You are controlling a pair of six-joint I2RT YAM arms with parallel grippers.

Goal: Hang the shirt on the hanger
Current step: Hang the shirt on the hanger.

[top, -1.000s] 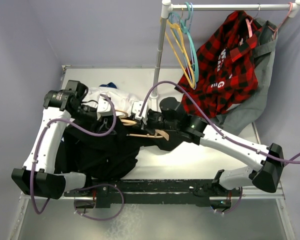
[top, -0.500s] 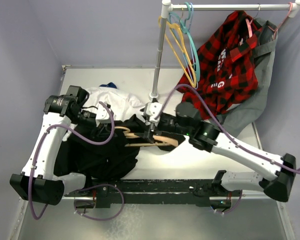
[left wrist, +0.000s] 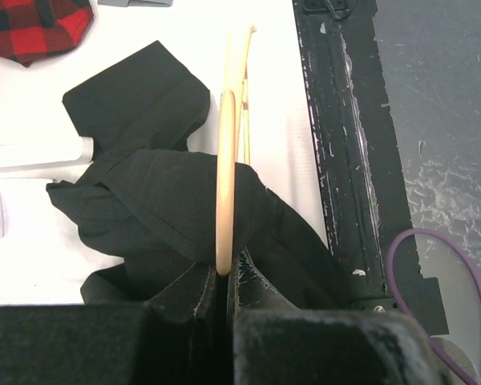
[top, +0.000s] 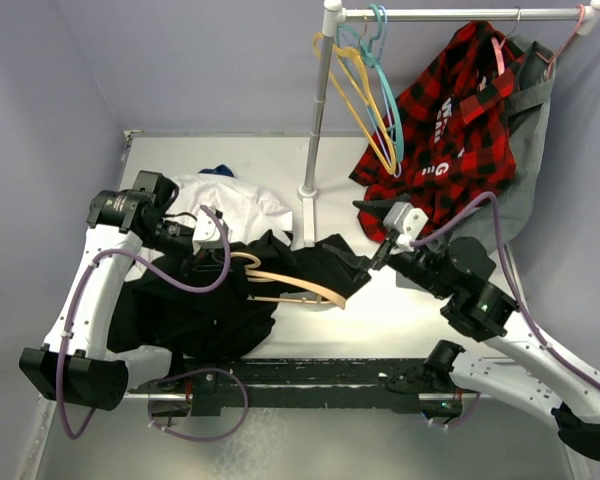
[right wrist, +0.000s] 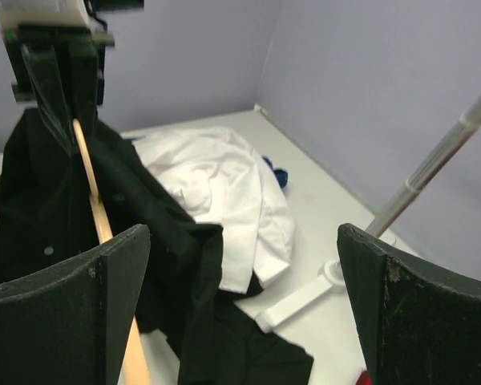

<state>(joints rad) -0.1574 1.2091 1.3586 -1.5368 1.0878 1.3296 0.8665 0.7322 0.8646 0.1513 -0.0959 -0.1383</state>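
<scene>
The black shirt point(top: 195, 310) lies crumpled on the table's left half, with a fold point(left wrist: 144, 200) draped against the tan hanger point(top: 300, 285). My left gripper point(top: 218, 255) is shut on the hanger's point(left wrist: 225, 176) left end, which stands edge-on between its fingers point(left wrist: 248, 285). My right gripper point(top: 368, 245) hovers just right of the hanger's other end, open wide and holding nothing. Seen from the right wrist, the hanger point(right wrist: 92, 192) runs past that gripper's left finger point(right wrist: 72, 313), and black shirt cloth point(right wrist: 168, 249) lies under the gap point(right wrist: 240, 233).
A white shirt point(top: 230, 195) lies behind the black one. A rack pole point(top: 318, 110) stands on its base point(right wrist: 305, 305) at the table's middle back, carrying yellow and teal hangers point(top: 370, 95), a red plaid shirt point(top: 450, 120) and a grey garment point(top: 510, 200).
My right gripper let go of the hanger, opened wide and pulled back to the right. My left gripper closed on the hanger's left end. The hanger now lies lower and flatter.
</scene>
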